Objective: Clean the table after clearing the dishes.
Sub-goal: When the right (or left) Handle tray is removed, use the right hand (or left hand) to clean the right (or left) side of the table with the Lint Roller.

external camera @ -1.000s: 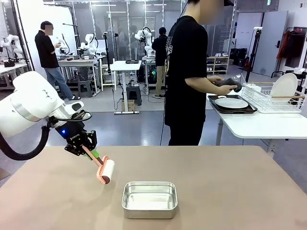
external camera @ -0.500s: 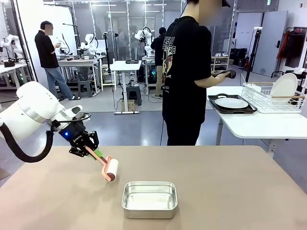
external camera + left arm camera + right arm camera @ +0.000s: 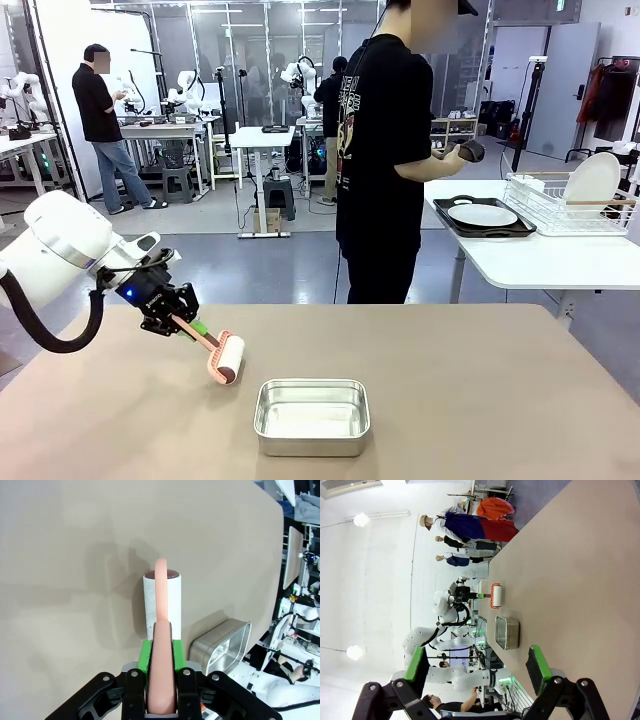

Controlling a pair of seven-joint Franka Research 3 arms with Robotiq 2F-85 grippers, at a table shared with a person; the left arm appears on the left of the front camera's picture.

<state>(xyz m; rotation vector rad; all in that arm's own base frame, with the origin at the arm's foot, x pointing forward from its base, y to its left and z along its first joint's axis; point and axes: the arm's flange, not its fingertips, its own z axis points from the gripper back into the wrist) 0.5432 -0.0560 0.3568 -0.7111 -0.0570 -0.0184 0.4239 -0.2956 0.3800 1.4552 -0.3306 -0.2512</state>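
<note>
Front view is showing the left gripper (image 3: 172, 319) clamping a lint roller (image 3: 226, 357) over the table (image 3: 480, 380), dishes (image 3: 482, 214) sitting cleared aside, right gripper (image 3: 476, 664) out of view; rolling seems underway, next needing strokes skirting the steel pan (image 3: 312, 415).

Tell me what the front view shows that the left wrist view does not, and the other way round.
The front view adds the person standing beyond the table, and a white plate on a dark tray beside a dish rack on a side table. The left wrist view adds a close look at the left gripper, its green pads clamped on the pink handle. Both share the lint roller, the steel pan and the table.
</note>
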